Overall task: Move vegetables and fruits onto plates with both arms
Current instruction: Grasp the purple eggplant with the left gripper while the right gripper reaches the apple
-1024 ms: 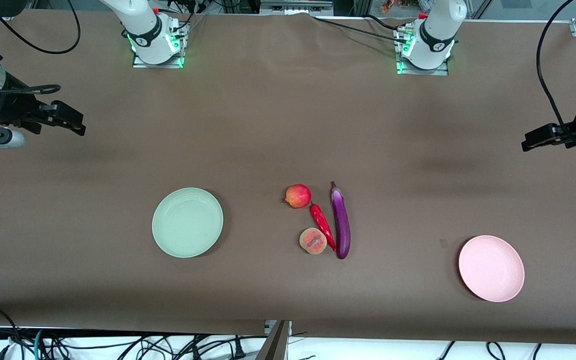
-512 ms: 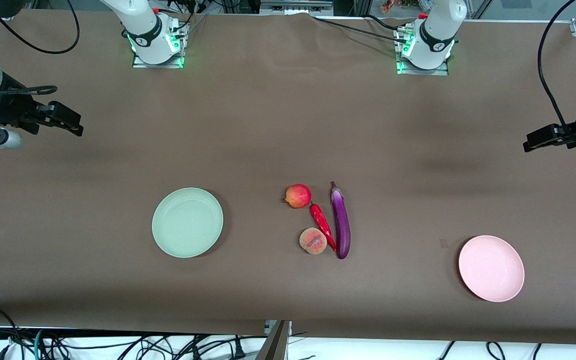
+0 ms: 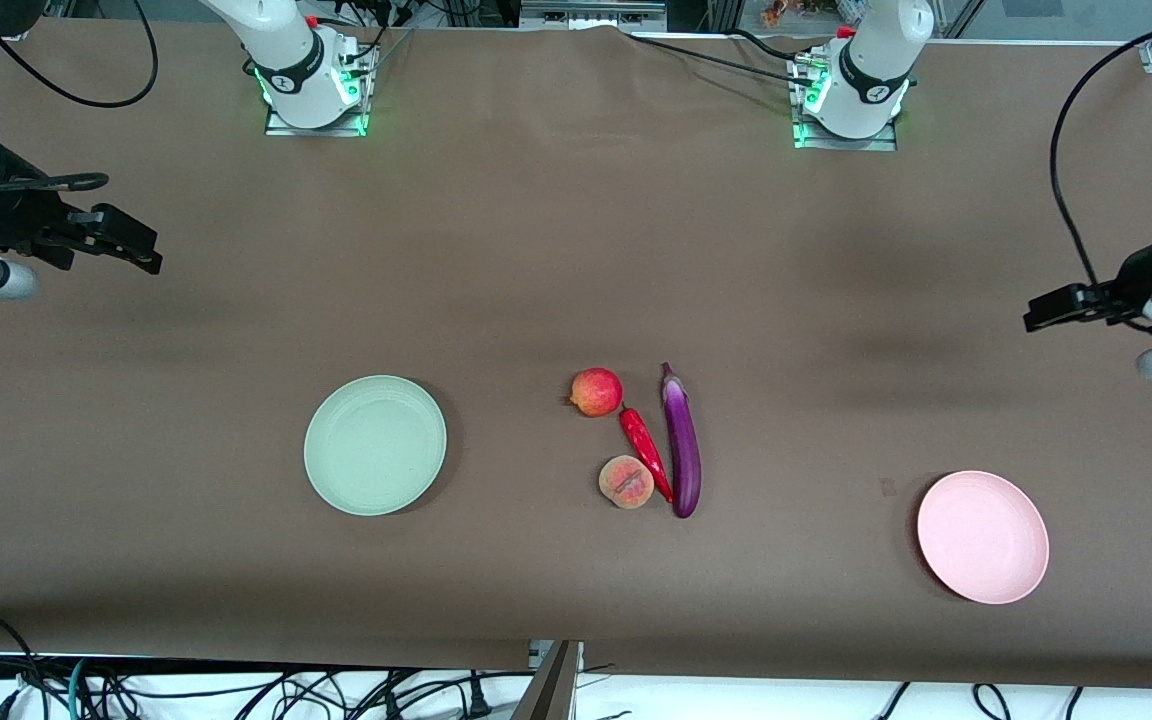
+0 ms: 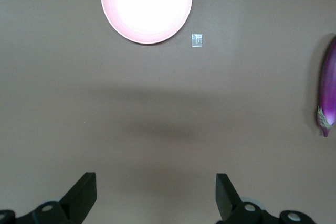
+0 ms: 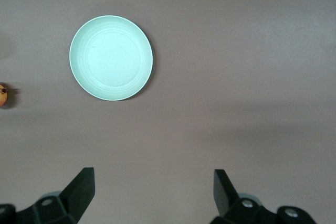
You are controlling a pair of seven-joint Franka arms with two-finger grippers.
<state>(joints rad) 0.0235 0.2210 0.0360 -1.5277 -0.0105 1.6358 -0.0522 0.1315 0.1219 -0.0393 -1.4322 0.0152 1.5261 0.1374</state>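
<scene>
At the table's middle lie a purple eggplant (image 3: 681, 445), a red chili pepper (image 3: 645, 451) beside it, a red apple-like fruit (image 3: 596, 391) and a peach-like fruit (image 3: 626, 481) nearer the camera. The mint green plate (image 3: 375, 445) sits toward the right arm's end, the pink plate (image 3: 982, 536) toward the left arm's end. My left gripper (image 3: 1034, 318) is open and empty, up over bare table at its end; its wrist view shows the pink plate (image 4: 146, 4) and the eggplant (image 4: 328, 95). My right gripper (image 3: 148, 252) is open and empty over bare table; its wrist view shows the green plate (image 5: 111, 57).
Brown cloth covers the table (image 3: 536, 250). Both arm bases (image 3: 311, 75) stand at the edge farthest from the camera. A small clear tag (image 3: 887, 487) lies by the pink plate. Cables hang along the table's camera-side edge (image 3: 236, 690).
My left gripper has moved toward the table's middle and a little lower in the front view. My right gripper has drifted slightly outward toward its end. The produce and plates have not moved.
</scene>
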